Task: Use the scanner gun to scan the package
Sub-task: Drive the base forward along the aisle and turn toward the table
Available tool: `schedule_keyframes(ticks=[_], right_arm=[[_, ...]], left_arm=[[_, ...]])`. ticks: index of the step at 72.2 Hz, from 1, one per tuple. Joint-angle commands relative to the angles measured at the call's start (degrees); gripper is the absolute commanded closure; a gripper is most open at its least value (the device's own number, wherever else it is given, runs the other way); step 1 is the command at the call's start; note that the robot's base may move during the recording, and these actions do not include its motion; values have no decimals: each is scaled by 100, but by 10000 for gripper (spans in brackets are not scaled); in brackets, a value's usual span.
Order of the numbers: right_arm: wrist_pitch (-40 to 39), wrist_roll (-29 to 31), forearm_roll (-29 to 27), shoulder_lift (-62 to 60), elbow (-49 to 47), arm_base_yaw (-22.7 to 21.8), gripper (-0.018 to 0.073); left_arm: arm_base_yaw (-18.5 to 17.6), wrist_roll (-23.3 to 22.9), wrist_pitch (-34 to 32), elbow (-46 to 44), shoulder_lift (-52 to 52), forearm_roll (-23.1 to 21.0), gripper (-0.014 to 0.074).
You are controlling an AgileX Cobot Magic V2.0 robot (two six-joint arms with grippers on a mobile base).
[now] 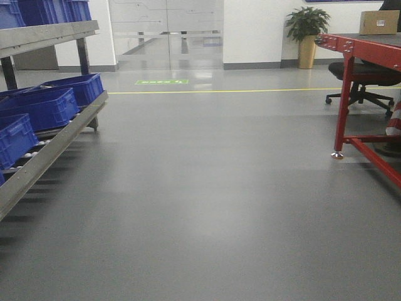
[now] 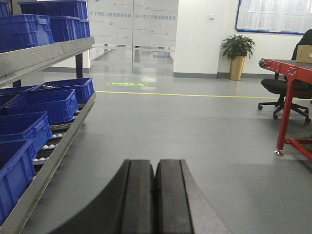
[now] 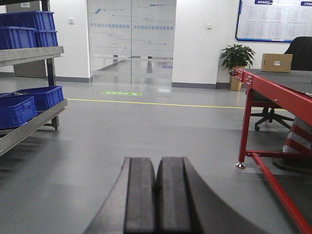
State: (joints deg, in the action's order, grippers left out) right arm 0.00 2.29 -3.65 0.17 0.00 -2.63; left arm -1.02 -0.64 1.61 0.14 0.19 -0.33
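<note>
The scanner gun is out of view in all three views. A brown cardboard box with a small white label stands at the far end of the red table, also seen as the box in the right wrist view; I cannot tell whether it is the package. My left gripper is shut, its black pads pressed together with nothing between them, hanging over bare grey floor. My right gripper is likewise shut and empty above the floor. Neither gripper shows in the front view.
A roller rack with several blue crates runs along the left. The red table's legs and lower bar stand at the right, with a black office chair behind. A potted plant and glass doors are at the back.
</note>
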Motion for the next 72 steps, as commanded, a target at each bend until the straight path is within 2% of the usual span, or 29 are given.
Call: schedule_keyframes(ticks=[1,72], right_arm=[[-136,28,-10,-17,0,0,728],[-136,28,-10,-17,0,0,728]], left_arm=[[-25,-7,-89,-14,-19,2,708],[-25,-7,-89,-14,-19,2,708]])
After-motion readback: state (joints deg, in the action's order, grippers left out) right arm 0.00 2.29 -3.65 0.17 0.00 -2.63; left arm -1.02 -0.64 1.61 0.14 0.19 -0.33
